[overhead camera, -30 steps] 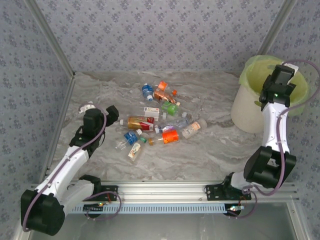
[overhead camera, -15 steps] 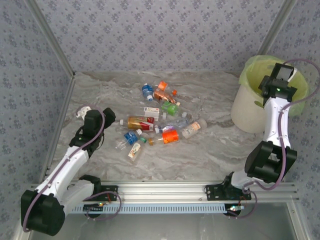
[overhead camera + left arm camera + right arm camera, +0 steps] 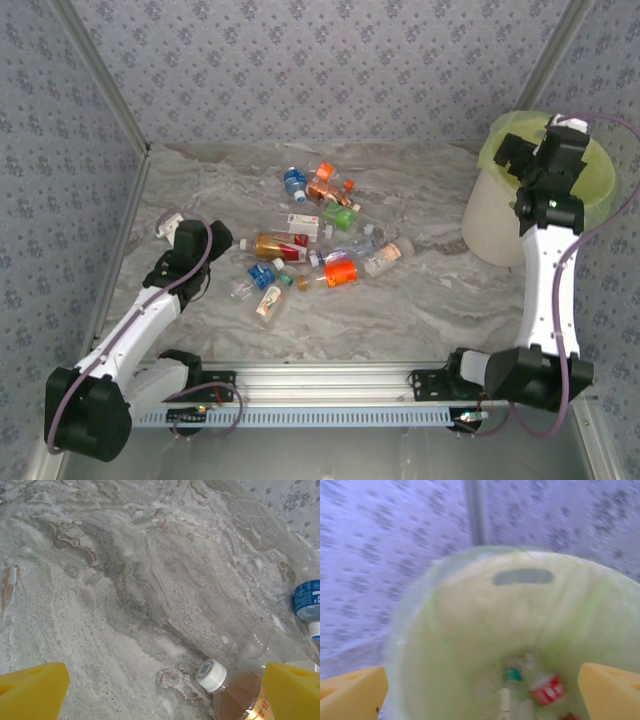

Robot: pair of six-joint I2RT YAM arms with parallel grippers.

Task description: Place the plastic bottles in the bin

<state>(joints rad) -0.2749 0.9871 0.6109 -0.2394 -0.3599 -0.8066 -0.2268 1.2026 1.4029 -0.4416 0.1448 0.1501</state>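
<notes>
While your right gripper (image 3: 481,692) hangs spread and empty over the tall cream-white, green-lined plastic bin (image 3: 488,228) at far right, the small clear plastic bottles (image 3: 340,272) lie scattered to its left. Your left gripper (image 3: 162,692) — jaws apart, empty — sits off-centre from the white-capped amber bottle (image 3: 235,700); closing there could squirt it away.

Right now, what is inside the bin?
At the bottom of the bin lie a few plastic bottles, one with a red label, one with a green cap. Blur and the frame edge hide their number.

Grey marbled tabletop (image 3: 430,300); blue floral-patterned walls (image 3: 330,70) around.
</notes>
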